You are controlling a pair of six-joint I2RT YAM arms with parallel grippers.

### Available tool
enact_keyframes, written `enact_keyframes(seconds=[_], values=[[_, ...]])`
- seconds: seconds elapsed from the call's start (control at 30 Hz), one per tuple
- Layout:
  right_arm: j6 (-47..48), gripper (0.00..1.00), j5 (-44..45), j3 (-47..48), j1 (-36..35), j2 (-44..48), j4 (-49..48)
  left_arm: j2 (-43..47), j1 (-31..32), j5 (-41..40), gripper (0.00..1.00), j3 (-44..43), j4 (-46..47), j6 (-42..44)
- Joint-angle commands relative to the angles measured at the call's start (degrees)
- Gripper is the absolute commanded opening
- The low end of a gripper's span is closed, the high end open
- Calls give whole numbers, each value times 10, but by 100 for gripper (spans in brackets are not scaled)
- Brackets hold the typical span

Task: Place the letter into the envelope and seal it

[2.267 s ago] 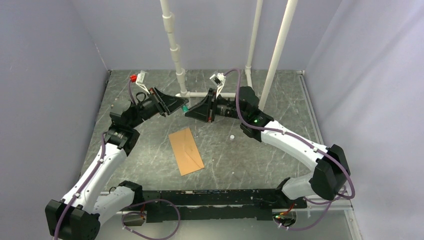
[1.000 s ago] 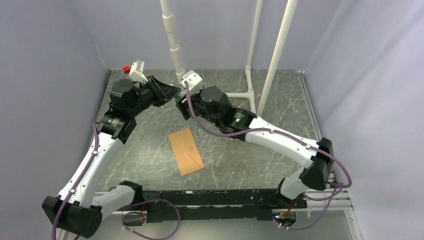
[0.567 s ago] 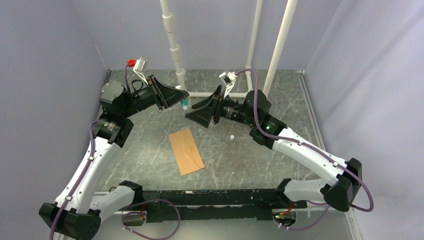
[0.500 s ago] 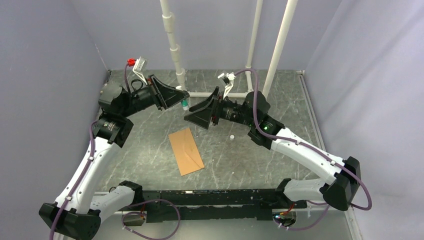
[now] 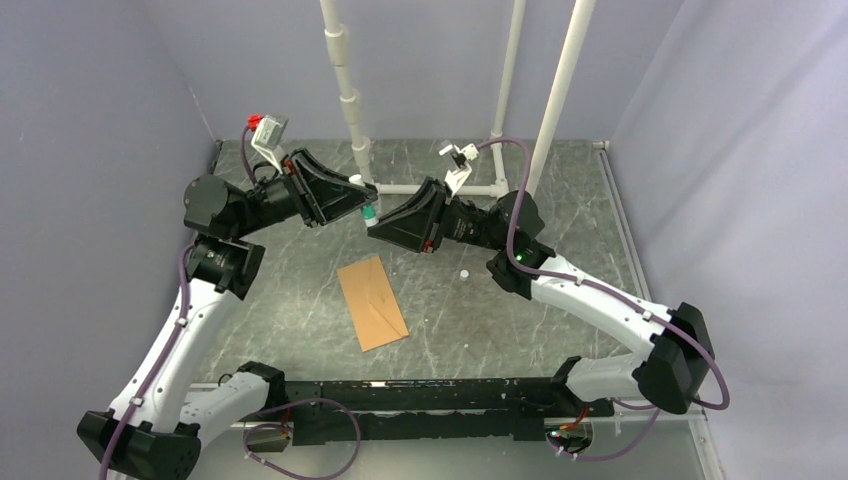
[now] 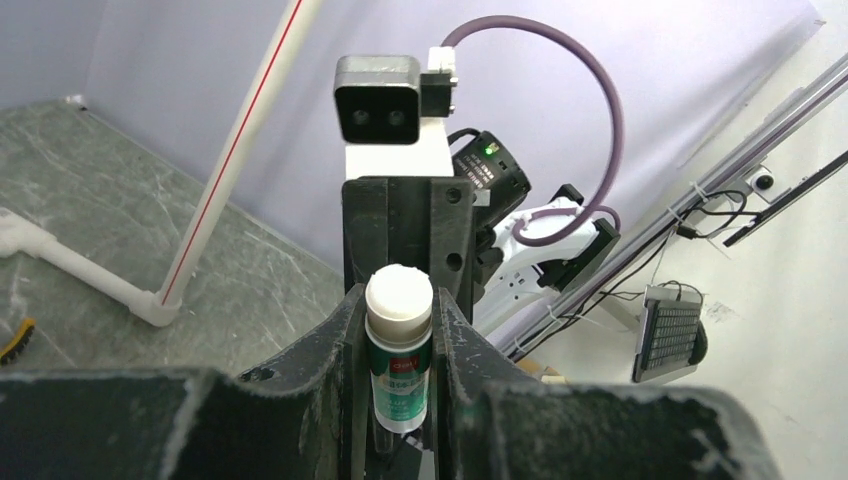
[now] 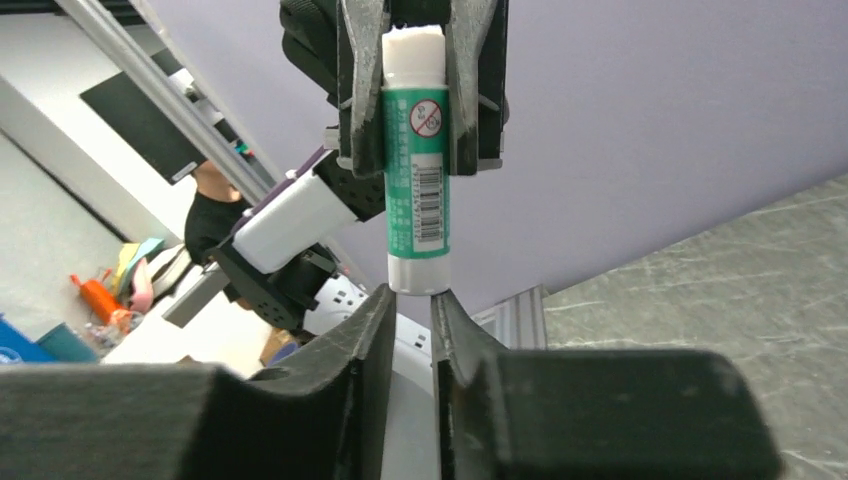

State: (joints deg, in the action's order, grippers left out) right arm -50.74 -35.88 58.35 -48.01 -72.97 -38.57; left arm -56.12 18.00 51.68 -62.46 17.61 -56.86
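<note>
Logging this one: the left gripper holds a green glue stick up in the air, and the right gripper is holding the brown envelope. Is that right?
One part is wrong. The left gripper does hold the green glue stick in the air, but the right gripper is not holding the brown envelope. The envelope lies flat on the table, apart from both grippers, as the top external view shows.

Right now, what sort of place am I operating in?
Probably a lab test cell: plain lilac walls box in a marbled grey table, white pipes stand at its back, and the right wrist view shows workshop clutter beyond.
</note>
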Motion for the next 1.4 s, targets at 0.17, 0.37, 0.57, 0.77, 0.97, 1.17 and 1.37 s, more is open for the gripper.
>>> enact_keyframes(seconds=[0.17,0.37,0.57,0.77,0.97,1.17,1.37], values=[[6,27,-2,22,-1,-17,-53,17,1,17,2,7,31,3],[1,43,-21,20,-1,-17,-86,19,1,11,2,6,18,13],[1,38,-16,21,-1,-17,-85,16,1,15,3,8,25,9],[26,10,1,52,-1,-35,-21,16,1,14,3,12,20,18],[192,0,96,104,-7,-46,135,15,3,-1,2,19,-26,98],[438,0,331,157,-37,-75,259,20,4,-58,2,23,-81,173],[552,0,490,160,-56,-99,247,36,5,-179,2,34,-146,232]])
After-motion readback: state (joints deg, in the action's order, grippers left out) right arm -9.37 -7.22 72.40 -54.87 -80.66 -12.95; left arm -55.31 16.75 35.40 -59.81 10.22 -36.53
